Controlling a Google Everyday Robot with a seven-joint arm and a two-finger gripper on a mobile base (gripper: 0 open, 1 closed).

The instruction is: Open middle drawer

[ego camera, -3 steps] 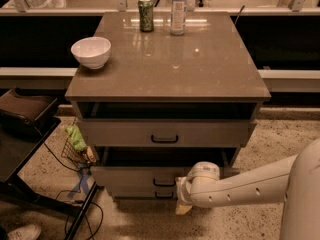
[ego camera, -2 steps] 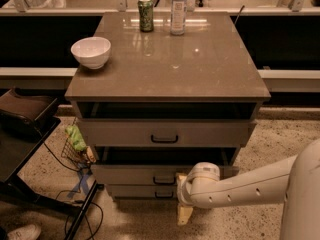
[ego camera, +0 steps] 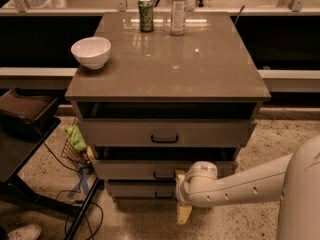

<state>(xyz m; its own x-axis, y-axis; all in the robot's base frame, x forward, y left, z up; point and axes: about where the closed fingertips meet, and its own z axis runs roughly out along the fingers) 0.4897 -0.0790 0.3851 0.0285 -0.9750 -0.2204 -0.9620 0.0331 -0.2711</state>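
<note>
The middle drawer [ego camera: 135,170] is the second of three pale flat fronts in the cabinet, with a small dark loop handle [ego camera: 164,175] at its centre. A dark gap shows above its front. The top drawer [ego camera: 120,133] sits above it and the lowest drawer [ego camera: 135,189] below it. My gripper [ego camera: 182,199] hangs at the end of the white arm [ego camera: 240,186] that reaches in from the right. It is just right of the middle drawer's handle and points down in front of the lowest drawer. I cannot tell whether it touches the handle.
On the cabinet top [ego camera: 200,69] stand a white bowl [ego camera: 91,51], a green can [ego camera: 145,14] and a clear bottle [ego camera: 178,3]. A dark cart [ego camera: 25,119] stands at the left, with a wire basket holding something green [ego camera: 76,138]. Cables [ego camera: 82,209] lie on the floor.
The gripper's tip is still in front of the lowest drawer. The middle drawer has moved in a little.
</note>
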